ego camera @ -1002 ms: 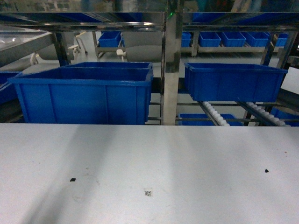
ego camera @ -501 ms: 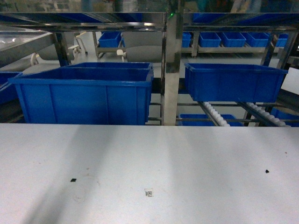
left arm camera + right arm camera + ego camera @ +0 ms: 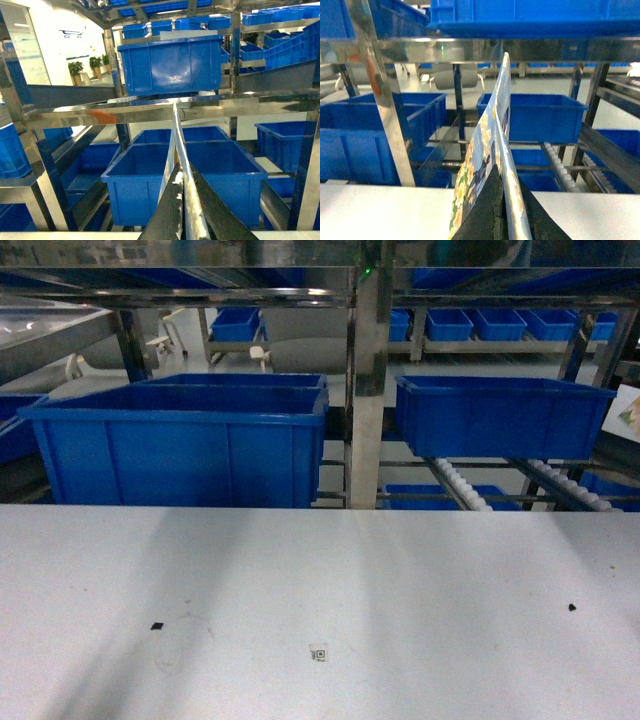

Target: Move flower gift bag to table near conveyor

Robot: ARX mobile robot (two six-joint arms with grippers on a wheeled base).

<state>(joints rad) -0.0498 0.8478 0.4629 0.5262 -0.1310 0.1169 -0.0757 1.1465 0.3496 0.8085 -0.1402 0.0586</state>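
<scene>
**Carrying bag in, nothing set down yet**

My right gripper [image 3: 502, 210] is pinched on the flat flower-print paper gift bag [image 3: 487, 150]. Left gripper [image 3: 186, 210] is clamped on a thin white sheet edge [image 3: 176, 145], likely another bag. White-grey table [image 3: 420, 580] before the steel roller conveyor [image 3: 465, 490] awaits it.

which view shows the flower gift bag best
The right wrist view: the flower gift bag rises edge-on from the closed right gripper, its floral print visible. The left wrist view shows only a thin pale edge, likely another bag's, pinched in the left gripper. The head view catches just a corner at the right edge.
</scene>
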